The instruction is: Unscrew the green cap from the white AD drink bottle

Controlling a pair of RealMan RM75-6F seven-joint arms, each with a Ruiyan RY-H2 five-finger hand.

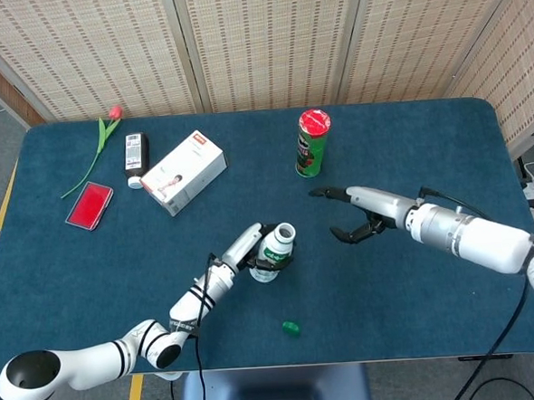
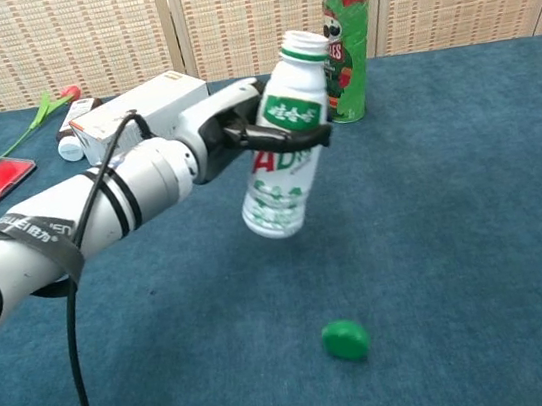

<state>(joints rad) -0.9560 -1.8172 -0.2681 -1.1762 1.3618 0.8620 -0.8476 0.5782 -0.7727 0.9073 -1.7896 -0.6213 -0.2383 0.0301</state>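
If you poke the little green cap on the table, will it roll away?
Probably a bit. The cap looks small and rounded, lying loose on the table, so a nudge would likely send it sliding or rolling. It seems light, being just a bottle top. The cloth-like blue surface would probably stop it soon.

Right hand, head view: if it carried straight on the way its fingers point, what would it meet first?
Probably the open AD drink bottle held in the left hand; the right hand points leftward toward it. Relative height is unclear.
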